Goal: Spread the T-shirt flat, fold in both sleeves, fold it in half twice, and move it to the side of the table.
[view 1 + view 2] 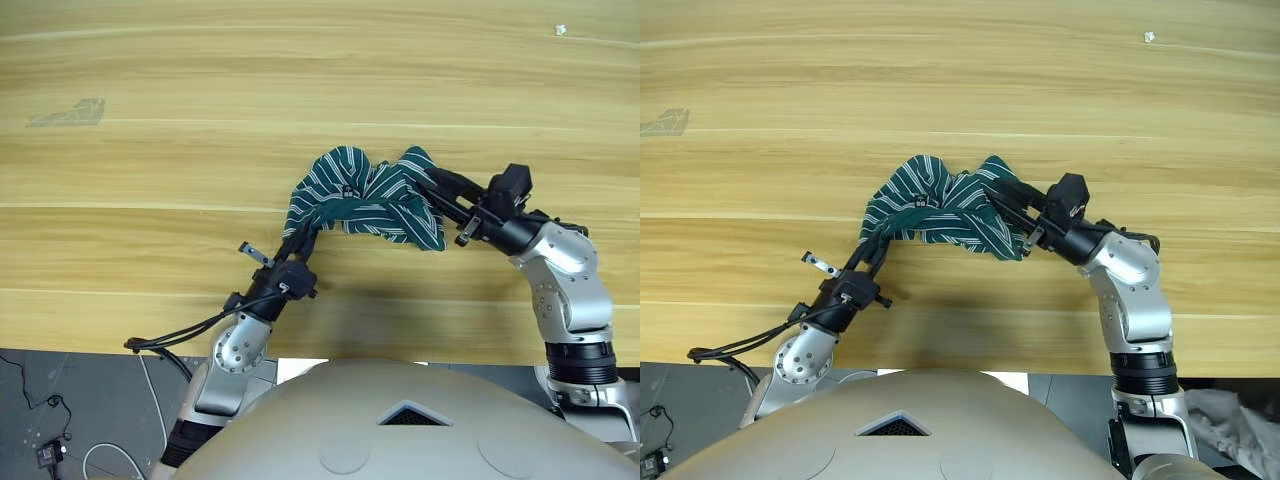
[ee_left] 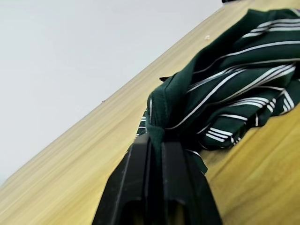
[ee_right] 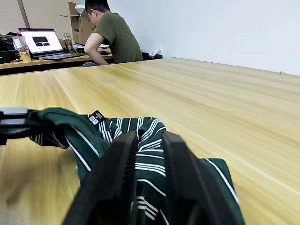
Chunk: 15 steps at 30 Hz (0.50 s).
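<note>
A dark green T-shirt with white stripes (image 1: 365,195) is bunched into a crumpled heap near the middle of the wooden table (image 1: 200,60), toward its front. My left gripper (image 1: 305,230) is shut on the shirt's left end; the left wrist view shows the fabric (image 2: 225,89) pinched between its black fingers (image 2: 136,168). On the shirt's right end my right gripper (image 1: 422,186) is shut, with striped cloth (image 3: 150,136) caught between its fingers (image 3: 119,159). The shirt hangs in folds between the two grippers, its label (image 3: 96,118) facing up.
A patch of clear tape (image 1: 68,113) lies far left on the table, and a small white scrap (image 1: 561,30) sits at the far right back. The table's front edge (image 1: 120,345) runs just below my arms. Bare wood surrounds the shirt.
</note>
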Each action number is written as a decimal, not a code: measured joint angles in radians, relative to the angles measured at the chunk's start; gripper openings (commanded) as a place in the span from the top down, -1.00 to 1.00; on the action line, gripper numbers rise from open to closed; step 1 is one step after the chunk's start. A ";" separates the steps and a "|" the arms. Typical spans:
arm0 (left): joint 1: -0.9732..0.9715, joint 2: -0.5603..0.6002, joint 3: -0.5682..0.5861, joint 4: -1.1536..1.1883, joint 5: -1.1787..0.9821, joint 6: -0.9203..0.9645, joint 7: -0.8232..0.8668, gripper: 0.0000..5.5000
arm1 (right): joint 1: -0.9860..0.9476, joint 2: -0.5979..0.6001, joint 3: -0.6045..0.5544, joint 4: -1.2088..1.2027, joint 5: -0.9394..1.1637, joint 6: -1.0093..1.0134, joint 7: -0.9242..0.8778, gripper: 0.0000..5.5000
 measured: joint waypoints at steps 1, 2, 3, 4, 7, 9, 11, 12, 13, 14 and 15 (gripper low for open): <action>0.000 0.000 -0.001 0.000 0.004 0.001 0.000 0.98 | 0.009 -0.002 -0.006 -0.023 0.020 0.010 0.005 0.51; 0.001 -0.001 -0.003 0.000 0.005 0.001 0.000 0.98 | 0.016 -0.007 -0.012 -0.032 0.033 0.018 0.016 0.51; 0.002 -0.001 -0.004 0.000 0.007 0.001 0.001 0.98 | 0.024 -0.016 -0.018 -0.032 0.034 0.024 0.021 0.51; 0.004 -0.002 -0.004 0.000 0.012 0.002 0.001 0.98 | 0.028 -0.028 -0.020 -0.032 0.034 0.024 0.032 0.51; 0.003 -0.002 -0.002 -0.001 0.013 0.002 0.002 0.98 | 0.041 -0.065 -0.020 -0.032 0.032 0.025 0.077 0.51; 0.000 -0.003 0.003 -0.002 0.014 0.003 0.002 0.98 | 0.053 -0.094 -0.018 -0.031 0.022 0.024 0.104 0.51; -0.003 -0.004 0.003 -0.007 0.014 0.004 0.002 0.98 | 0.053 -0.101 -0.018 -0.021 0.009 0.024 0.108 0.51; -0.004 -0.004 0.004 -0.007 0.014 0.004 0.002 0.98 | 0.048 -0.103 -0.017 -0.008 -0.011 0.023 0.107 0.51; -0.004 -0.005 0.004 -0.007 0.014 0.004 0.003 0.98 | 0.041 -0.108 -0.014 0.008 -0.024 0.019 0.107 0.51; -0.005 -0.005 0.005 -0.008 0.015 0.004 0.003 0.98 | 0.030 -0.113 -0.010 0.041 -0.051 0.017 0.106 0.51; -0.005 -0.005 0.005 -0.008 0.016 0.004 0.003 0.98 | 0.026 -0.116 -0.002 0.060 -0.066 0.017 0.106 0.51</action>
